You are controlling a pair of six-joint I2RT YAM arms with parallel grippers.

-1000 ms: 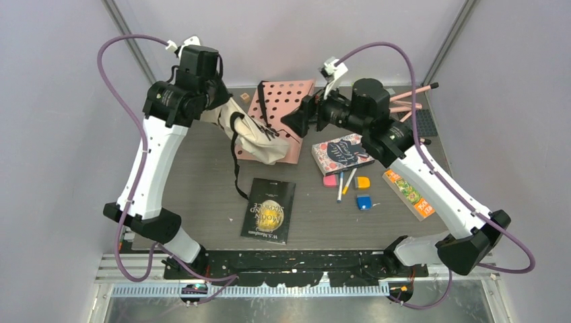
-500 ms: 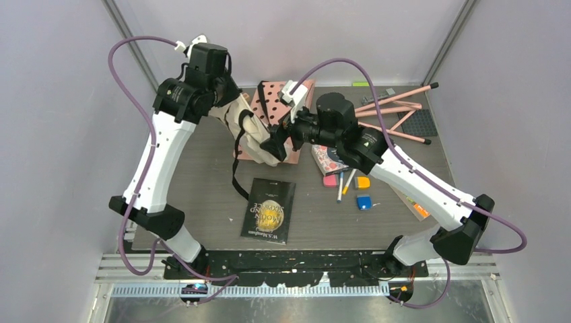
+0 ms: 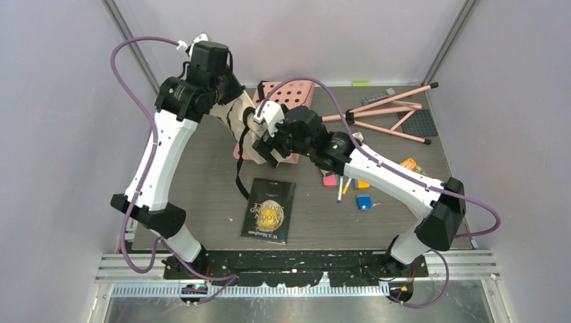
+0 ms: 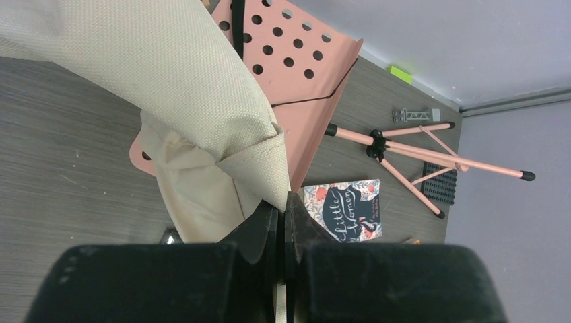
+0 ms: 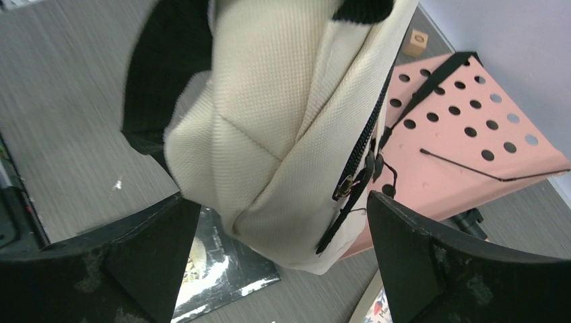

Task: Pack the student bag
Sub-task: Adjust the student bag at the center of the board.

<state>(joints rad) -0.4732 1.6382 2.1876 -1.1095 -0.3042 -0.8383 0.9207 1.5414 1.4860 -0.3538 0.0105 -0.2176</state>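
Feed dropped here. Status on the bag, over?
Left gripper shut on student bag fabric, holding it up. Right gripper open, straddling it. Pink perforated board underneath.

The bag (image 3: 241, 116) (image 4: 168, 87) (image 5: 269, 114) is cream woven fabric, slack and crumpled, with black trim. It hangs lifted, a folded edge of its cloth pinched in the closed left gripper (image 4: 283, 205). Its bulk sags over the left edge of the pink board (image 3: 296, 91) (image 4: 296, 74) (image 5: 471, 148); whether its lowest part touches the board cannot be told. A black zipper (image 5: 360, 168) runs down one seam, its pulls sitting together partway along. A black strap (image 3: 237, 168) dangles from the bag, on the board's near left side.
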